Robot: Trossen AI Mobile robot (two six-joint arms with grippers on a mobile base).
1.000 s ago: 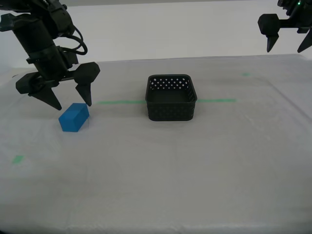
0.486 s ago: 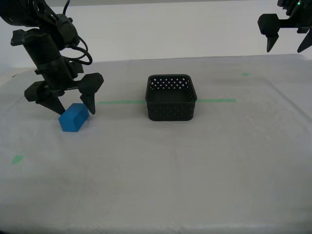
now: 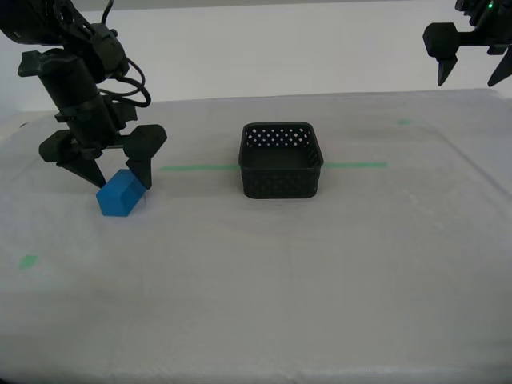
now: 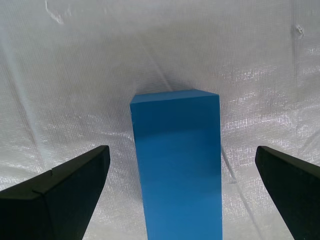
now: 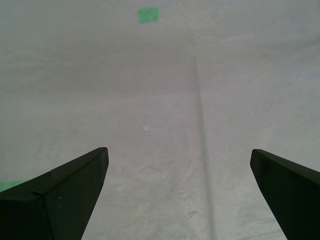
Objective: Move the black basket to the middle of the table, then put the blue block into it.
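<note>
Now, blue block (image 4: 177, 165): solid bright blue, smooth plain faces, lying on the table (image 3: 264, 272) between my second gripper's fingers (image 4: 65, 195), touching neither
Second gripper (image 3: 112, 174): fingers spread wide, straddling the block
Black basket (image 3: 280, 160): shallow, perforated walls, well apart from my second gripper
First gripper (image 3: 468, 80): fingers apart, raised, far from basket and block

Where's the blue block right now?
The blue block lies on the table at the exterior view's left, well apart from the black basket, between the open fingers of my second gripper.
</note>
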